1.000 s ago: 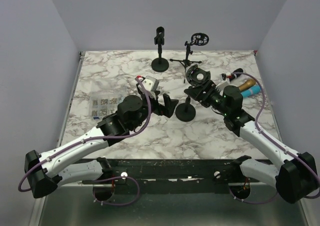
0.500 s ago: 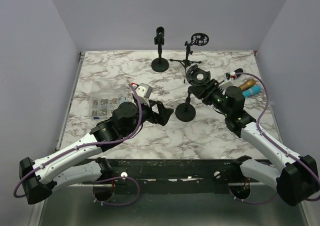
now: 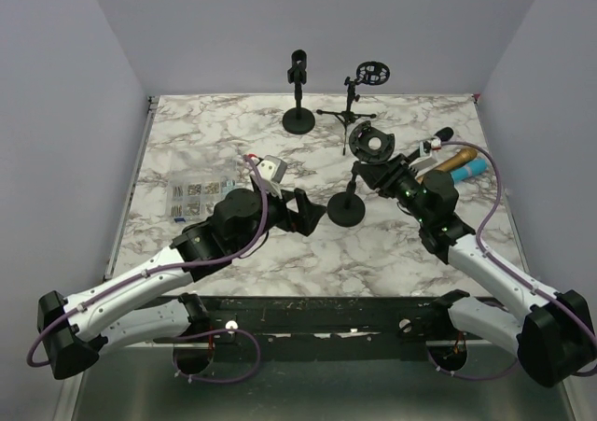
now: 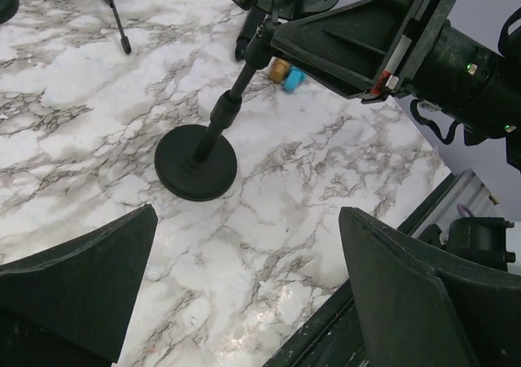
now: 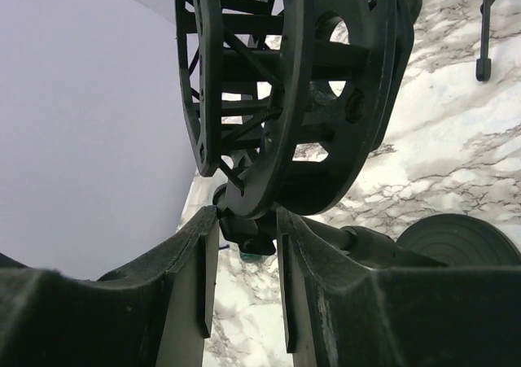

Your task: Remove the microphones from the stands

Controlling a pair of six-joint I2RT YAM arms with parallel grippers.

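Note:
A black stand with a round base [image 3: 347, 209] leans right on the marble table [image 3: 233, 132]. Its shock-mount ring [image 3: 377, 144] looks empty. My right gripper [image 3: 370, 169] is shut on the swivel joint [image 5: 248, 230] just under the ring [image 5: 285, 82]. My left gripper [image 3: 311, 212] is open and empty just left of the base, which lies ahead of it in the left wrist view [image 4: 195, 162]. A gold microphone, a blue one and a black one [image 3: 435, 142] lie on the table at the right.
A straight stand with a clip [image 3: 298, 94] and a tripod stand with a shock mount [image 3: 359, 94] stand at the back. A clear box of small parts [image 3: 194, 195] lies at the left. The table's marble top lies beneath my left gripper.
My left gripper has drawn back a little toward the near left, away from the base. My right gripper has closed on the joint.

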